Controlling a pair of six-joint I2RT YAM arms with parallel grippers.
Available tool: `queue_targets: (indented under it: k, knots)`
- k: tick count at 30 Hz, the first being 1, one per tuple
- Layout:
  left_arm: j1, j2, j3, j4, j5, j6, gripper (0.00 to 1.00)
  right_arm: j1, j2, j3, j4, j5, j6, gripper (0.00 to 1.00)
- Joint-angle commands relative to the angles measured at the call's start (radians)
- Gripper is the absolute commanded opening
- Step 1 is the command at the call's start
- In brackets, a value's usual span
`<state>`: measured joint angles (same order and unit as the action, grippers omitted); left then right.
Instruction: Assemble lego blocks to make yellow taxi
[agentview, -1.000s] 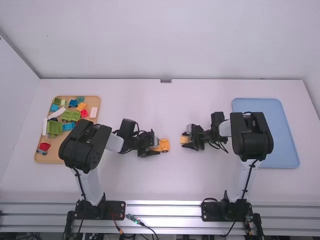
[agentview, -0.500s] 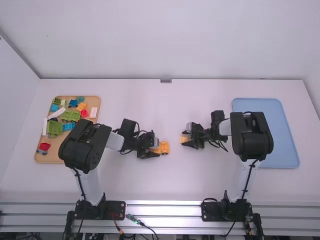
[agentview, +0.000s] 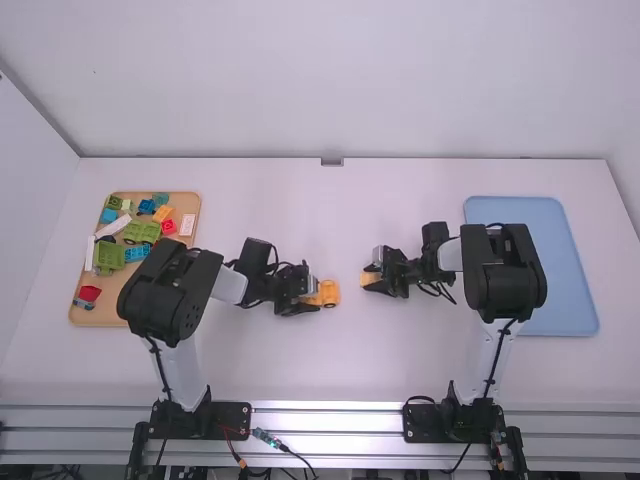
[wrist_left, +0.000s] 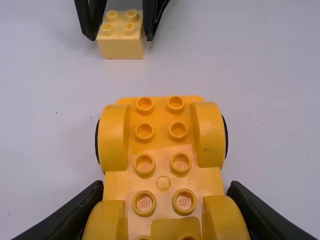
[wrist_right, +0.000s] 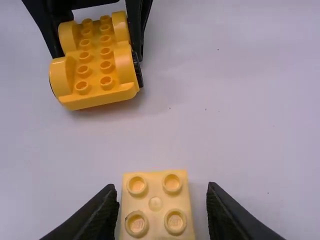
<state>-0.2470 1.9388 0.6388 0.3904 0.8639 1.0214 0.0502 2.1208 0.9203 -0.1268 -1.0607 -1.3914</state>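
Partly cut off: yellow car base (wrist_left: 163, 167), left wrist view.

On the white table (agentview: 330, 370) before me, a tan tray (agentview: 98, 318) is lying to my left, holding green blocks (agentview: 108, 257), blue blocks (agentview: 147, 207), red blocks (agentview: 168, 226) and white blocks (agentview: 187, 225), while a blue tray (agentview: 560, 290) is lying to my right and metal rails (agentview: 325, 421) are running along my near side.

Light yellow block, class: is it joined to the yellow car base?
No, a strip of white table separates the light yellow block from the yellow car base.
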Motion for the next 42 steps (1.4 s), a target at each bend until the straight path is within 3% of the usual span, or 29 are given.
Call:
queue_targets:
  k: [1,9,14,22,30,42]
  knots:
    - [0.004,0.018,-0.037,-0.005,-0.098,0.034,0.21,0.003,0.013,0.024,-0.021,-0.016,-0.01,0.45]
    - [0.005,0.018,-0.022,-0.024,-0.098,0.023,0.21,0.003,0.013,0.035,-0.043,-0.009,-0.01,0.35]
    - [0.004,0.018,0.005,-0.072,-0.098,0.024,0.21,0.018,0.013,0.035,-0.043,0.027,-0.004,0.35]
    - [0.004,0.018,-0.025,-0.011,-0.098,0.024,0.2,0.016,0.013,0.035,-0.043,0.037,-0.004,0.24]
    - [0.005,0.018,-0.049,0.016,-0.098,0.024,0.21,0.018,-0.013,0.035,-0.076,-0.001,-0.027,0.23]
    - [0.004,0.018,0.021,-0.122,-0.095,0.042,0.22,0.12,-0.116,0.035,-0.1,0.013,-0.001,0.19]
